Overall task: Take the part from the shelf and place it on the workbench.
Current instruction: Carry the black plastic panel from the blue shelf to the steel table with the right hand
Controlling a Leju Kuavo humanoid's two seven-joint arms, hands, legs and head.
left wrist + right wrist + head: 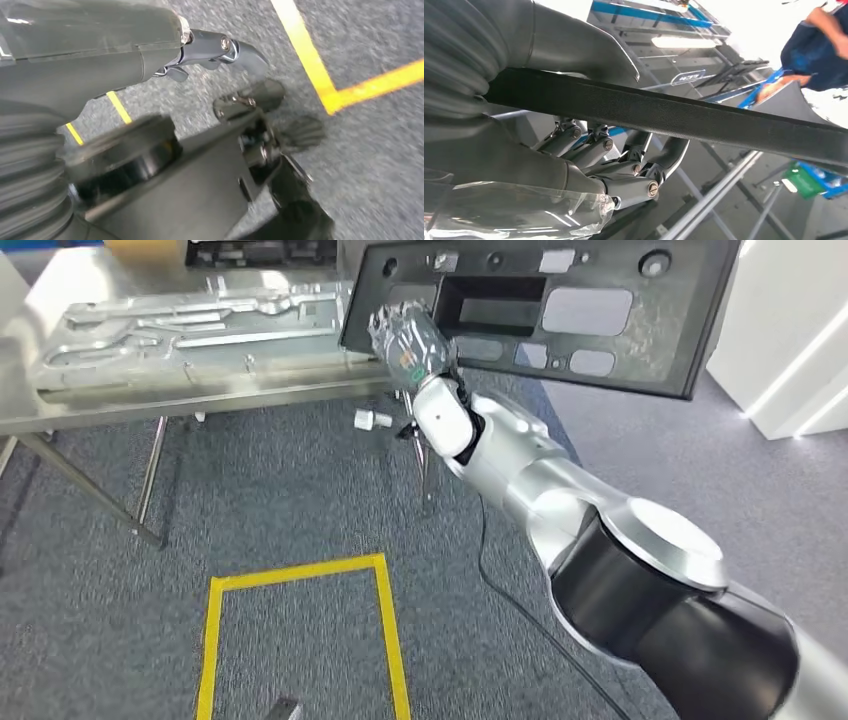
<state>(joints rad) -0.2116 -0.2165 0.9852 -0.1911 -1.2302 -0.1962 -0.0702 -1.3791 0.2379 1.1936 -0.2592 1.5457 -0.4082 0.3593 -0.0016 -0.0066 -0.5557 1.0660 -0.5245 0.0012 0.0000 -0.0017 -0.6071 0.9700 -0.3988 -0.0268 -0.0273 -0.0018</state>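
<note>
One hand does the carrying: the right hand (pixel 408 340) has its fingers (pixel 634 170) clamped on the near edge of the flat black plastic panel with rectangular cut-outs (pixel 560 310), thumb on one face and fingers curled under the other, as the right wrist view shows. The panel juts out beyond the fingers, tilted, over the end of the stainless steel surface (pixel 200 400). Past the fingers on that surface lies a pressed silver metal sheet part (pixel 190 325). The left hand (pixel 235 80) hangs over grey carpet with yellow tape (pixel 320 80), fingers apart and holding nothing. The risk, I judge, is the edge-only grip: the panel's overhanging weight could twist it loose, or its far corner could strike the metal sheet during lowering.
</note>
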